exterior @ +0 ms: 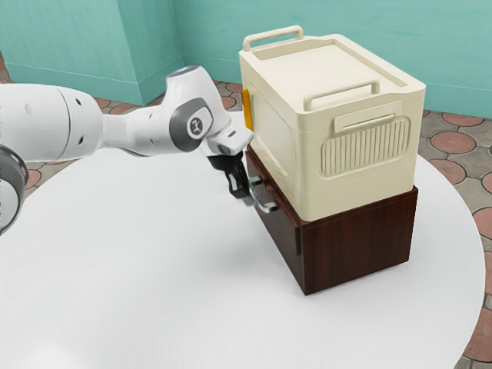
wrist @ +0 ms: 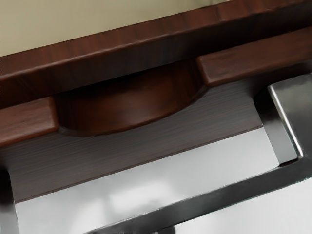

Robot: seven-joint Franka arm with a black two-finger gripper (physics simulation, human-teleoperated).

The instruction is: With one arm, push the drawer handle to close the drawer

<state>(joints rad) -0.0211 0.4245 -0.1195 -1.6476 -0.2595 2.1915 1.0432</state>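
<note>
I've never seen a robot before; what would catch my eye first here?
Probably the big cream storage box, sitting on top of a dark reddish-brown wooden drawer unit on a round white table. Next, the white robot arm reaching in from the exterior view's left, its black gripper down by the drawer's shiny metal handle.

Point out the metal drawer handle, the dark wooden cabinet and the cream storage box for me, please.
Metal drawer handle [wrist: 195,208]: wrist view, on its long bar.
Dark wooden cabinet [exterior: 357,240]: exterior view, on its side panel.
Cream storage box [exterior: 369,146]: exterior view, on its ribbed panel.
</note>
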